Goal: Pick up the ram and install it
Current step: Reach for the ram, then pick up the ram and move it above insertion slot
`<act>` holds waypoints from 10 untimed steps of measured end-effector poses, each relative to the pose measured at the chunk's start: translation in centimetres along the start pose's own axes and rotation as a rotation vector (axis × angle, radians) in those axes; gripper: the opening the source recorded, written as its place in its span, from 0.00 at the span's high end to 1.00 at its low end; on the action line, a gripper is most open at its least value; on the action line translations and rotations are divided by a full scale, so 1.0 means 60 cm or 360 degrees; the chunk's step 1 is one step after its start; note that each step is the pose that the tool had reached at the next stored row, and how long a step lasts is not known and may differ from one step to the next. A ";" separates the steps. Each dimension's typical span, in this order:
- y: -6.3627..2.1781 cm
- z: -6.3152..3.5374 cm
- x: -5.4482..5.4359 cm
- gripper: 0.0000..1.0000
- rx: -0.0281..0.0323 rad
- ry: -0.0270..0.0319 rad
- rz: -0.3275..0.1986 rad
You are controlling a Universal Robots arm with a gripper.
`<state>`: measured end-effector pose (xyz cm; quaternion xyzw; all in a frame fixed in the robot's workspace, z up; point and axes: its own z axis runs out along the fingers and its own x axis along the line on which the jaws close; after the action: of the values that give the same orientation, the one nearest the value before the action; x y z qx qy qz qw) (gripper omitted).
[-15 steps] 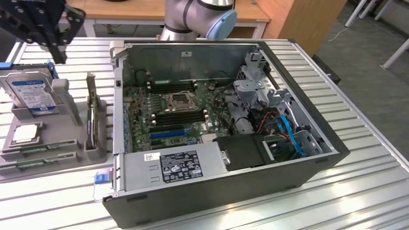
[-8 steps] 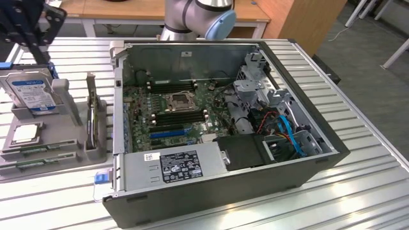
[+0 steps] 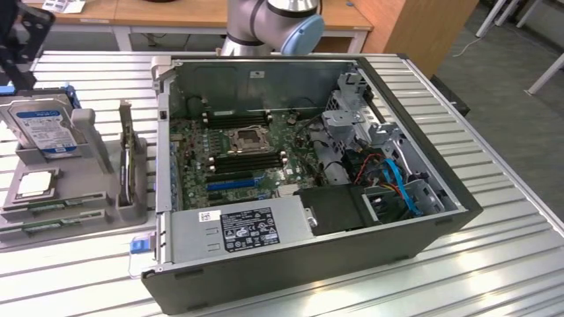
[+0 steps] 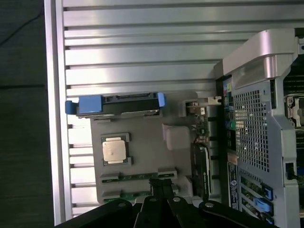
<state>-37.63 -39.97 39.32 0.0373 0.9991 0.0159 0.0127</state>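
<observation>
Two ram sticks, thin green boards, lie side by side in slots of the grey tray (image 3: pixel 88 218): one ram stick (image 3: pixel 49 205) (image 4: pixel 137 176) and a second ram stick (image 3: pixel 46 225) (image 4: pixel 133 194) nearer the tray's front edge. My gripper (image 4: pixel 161 184) hangs high above them with its two dark fingers pressed together, shut on nothing. In the exterior view the gripper (image 3: pixel 18 56) is a dark shape at the far left edge, above the tray. The open computer case (image 3: pixel 308 172) lies on its side, with black memory slots (image 3: pixel 247 162) beside the processor socket.
On the tray also sit a silver hard drive (image 3: pixel 44 129) with a blue label, a square processor chip (image 3: pixel 35 183) and an upright expansion card (image 3: pixel 131 165). The case's rear wall (image 4: pixel 256 118) rises close to the tray. The slatted metal table (image 3: pixel 493 251) extends around both.
</observation>
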 end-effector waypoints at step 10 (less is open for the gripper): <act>-0.001 0.000 0.009 0.89 0.00004 -0.00002 0.0000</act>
<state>-38.16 -39.97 39.32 0.0373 0.9991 0.0158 0.0127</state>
